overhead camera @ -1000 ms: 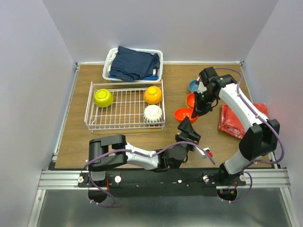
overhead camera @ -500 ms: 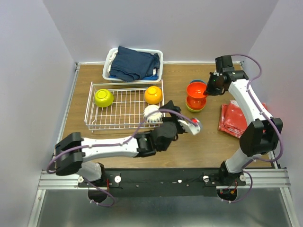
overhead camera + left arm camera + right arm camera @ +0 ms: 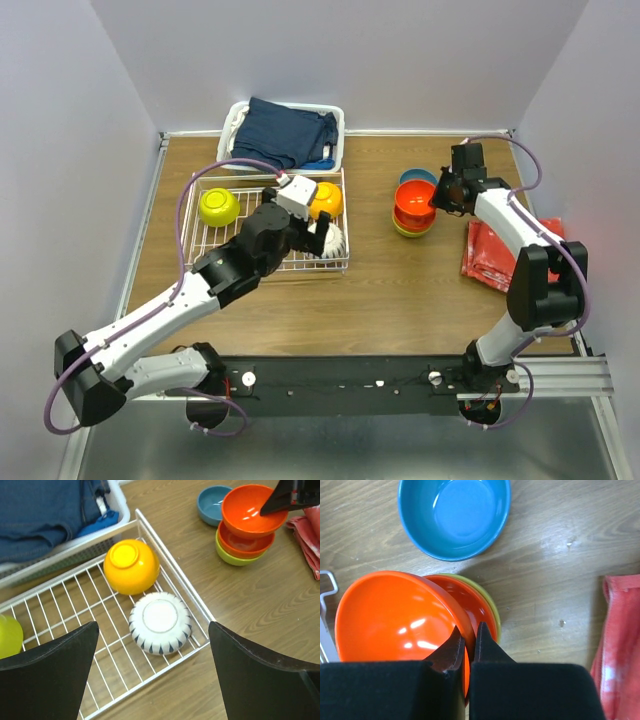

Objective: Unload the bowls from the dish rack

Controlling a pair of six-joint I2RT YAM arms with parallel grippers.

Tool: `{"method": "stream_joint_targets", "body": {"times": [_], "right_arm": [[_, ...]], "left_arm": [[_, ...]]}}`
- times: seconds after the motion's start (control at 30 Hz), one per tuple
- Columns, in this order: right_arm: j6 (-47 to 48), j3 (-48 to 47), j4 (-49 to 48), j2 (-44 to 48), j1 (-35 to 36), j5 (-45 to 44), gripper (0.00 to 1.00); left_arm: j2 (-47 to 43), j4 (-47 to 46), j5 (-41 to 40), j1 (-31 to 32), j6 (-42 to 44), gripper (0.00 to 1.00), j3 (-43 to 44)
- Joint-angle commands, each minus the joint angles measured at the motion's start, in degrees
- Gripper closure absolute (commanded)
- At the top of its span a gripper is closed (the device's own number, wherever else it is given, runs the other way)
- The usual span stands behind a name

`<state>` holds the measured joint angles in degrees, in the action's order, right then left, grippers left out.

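Spread wide, the left jaws hang over the upturned white bowl, centred just toward 12 o'clock in the rack's 4 o'clock corner; the right jaws pinch a red bowl's rim.

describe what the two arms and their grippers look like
The left arm and right arm both have white shells over black joints, each trailed by a loose purple cable. The left gripper and right gripper each carry two matte black fingers, broad and wedge-shaped in the wrist views.
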<state>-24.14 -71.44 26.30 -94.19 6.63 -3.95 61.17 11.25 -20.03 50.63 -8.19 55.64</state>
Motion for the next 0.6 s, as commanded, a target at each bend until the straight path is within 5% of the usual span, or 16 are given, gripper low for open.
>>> {"method": "stream_joint_targets", "body": {"times": [0.0,0.3,0.57], "right_arm": [[0.1,3.7,-7.9,0.8,-0.3,3.6,0.96],[1.4,7.1,-8.9,0.8,-0.4,6.8,0.63],[2.3,4.9,-3.5,3.9,-0.3,4.3,0.48]], "left_arm": [[-1.8,5.5,6.0,-4.6,-10.4,0.01,-2.7],[0.5,4.8,12.3,-11.3,-12.7,0.01,-3.6],[2.6,4.7,13.2,-13.6,-13.0,0.01,-2.8]]}}
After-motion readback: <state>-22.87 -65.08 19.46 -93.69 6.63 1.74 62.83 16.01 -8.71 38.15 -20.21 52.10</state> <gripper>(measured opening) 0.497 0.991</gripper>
